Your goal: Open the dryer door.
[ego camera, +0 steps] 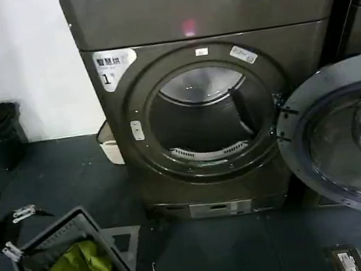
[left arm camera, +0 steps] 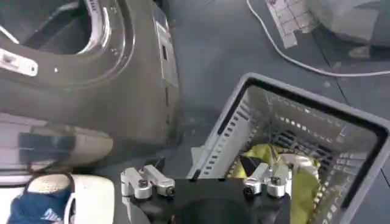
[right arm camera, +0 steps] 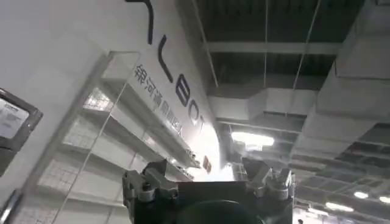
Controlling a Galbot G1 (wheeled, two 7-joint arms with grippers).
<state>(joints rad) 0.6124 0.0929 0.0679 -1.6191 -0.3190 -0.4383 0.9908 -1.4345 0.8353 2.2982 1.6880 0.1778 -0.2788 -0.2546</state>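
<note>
Beside the dryer (ego camera: pixel 217 19), the dryer door (ego camera: pixel 345 137) stands swung wide rightward.

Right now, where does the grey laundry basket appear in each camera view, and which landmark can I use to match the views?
Head view: the basket stands on the floor at lower left, next to the left gripper.
Left wrist view: the basket lies just beyond the left gripper, beside the dryer.
Right wrist view: the camera faces up at a wall and ceiling, away from the basket.
Shared landmark: the dryer front, in the head and left wrist views.
</note>
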